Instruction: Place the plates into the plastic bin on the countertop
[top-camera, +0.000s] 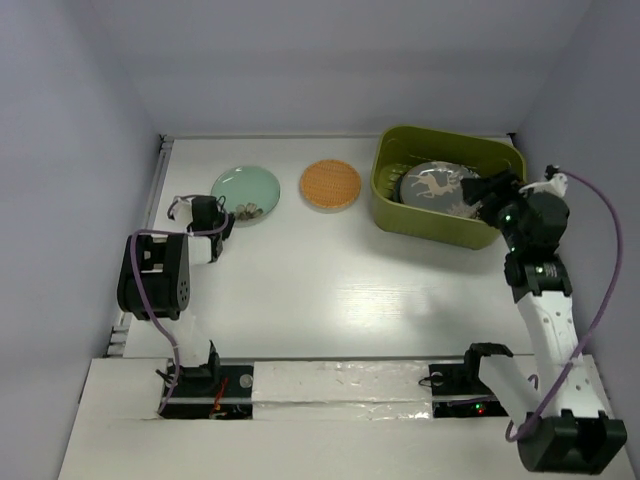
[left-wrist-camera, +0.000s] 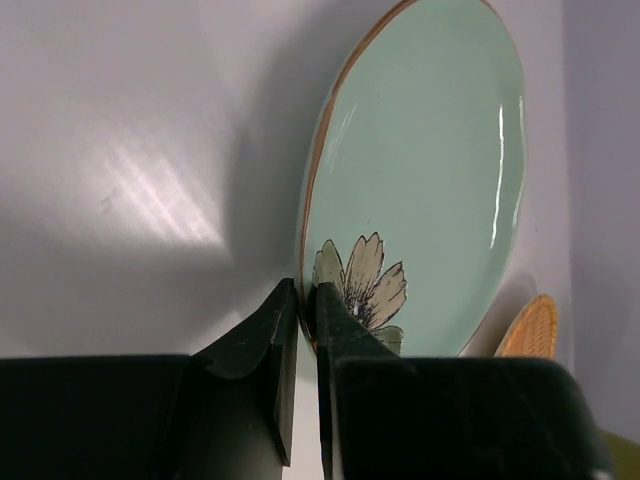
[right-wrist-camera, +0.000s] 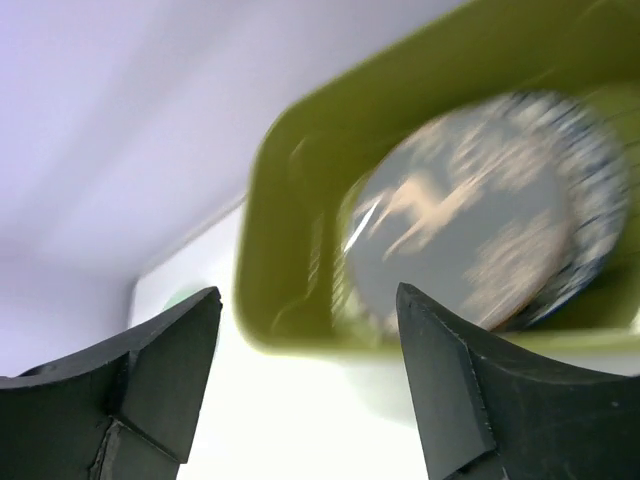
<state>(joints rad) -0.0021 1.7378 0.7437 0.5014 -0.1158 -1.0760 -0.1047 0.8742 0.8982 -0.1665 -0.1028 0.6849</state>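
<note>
Overhead, white countertop (top-camera: 330, 290), pale lilac walls (top-camera: 300, 60)

Mint green plate (top-camera: 246, 190) and orange plate (top-camera: 331, 185) lie on the countertop (top-camera: 350, 290), deer plate (top-camera: 432, 186) in the plastic bin (top-camera: 430, 226).

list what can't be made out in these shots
Top view: any plates under the deer plate in the bin; it and the right fingers cover them.
Right wrist view: the deer plate's rim pattern, smeared by motion blur.
Left wrist view: most of the orange plate, behind the left fingers.
</note>
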